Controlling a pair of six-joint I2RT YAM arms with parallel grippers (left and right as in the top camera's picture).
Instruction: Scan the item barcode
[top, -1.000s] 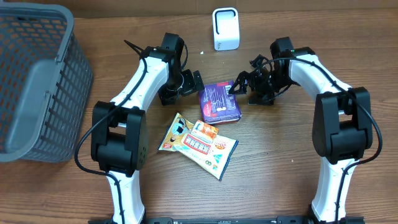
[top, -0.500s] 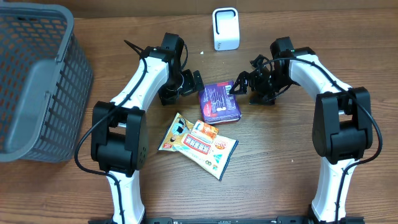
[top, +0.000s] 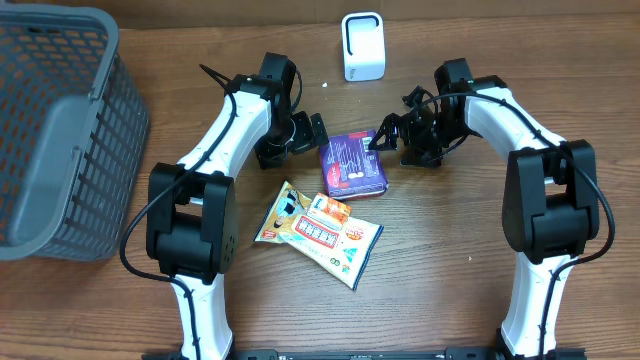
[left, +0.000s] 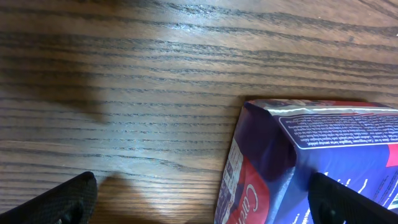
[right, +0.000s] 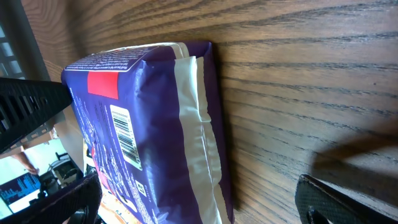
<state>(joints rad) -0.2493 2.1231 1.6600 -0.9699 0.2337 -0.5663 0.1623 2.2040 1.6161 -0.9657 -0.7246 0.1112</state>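
Note:
The item is a purple and red packet (top: 353, 165) lying flat on the wooden table, with white print facing up. Its barcode (right: 124, 134) shows on the top face in the right wrist view. My left gripper (top: 311, 132) is open at the packet's far left corner. In the left wrist view the packet (left: 323, 149) fills the right half, and one finger (left: 354, 202) sits over it. My right gripper (top: 386, 136) is open at the far right corner. The packet's sealed end (right: 193, 124) lies between its fingers, untouched. The white scanner (top: 362, 46) stands at the back.
An orange and white snack packet (top: 318, 232) lies just in front of the purple one, touching it. A large grey mesh basket (top: 60, 130) fills the far left of the table.

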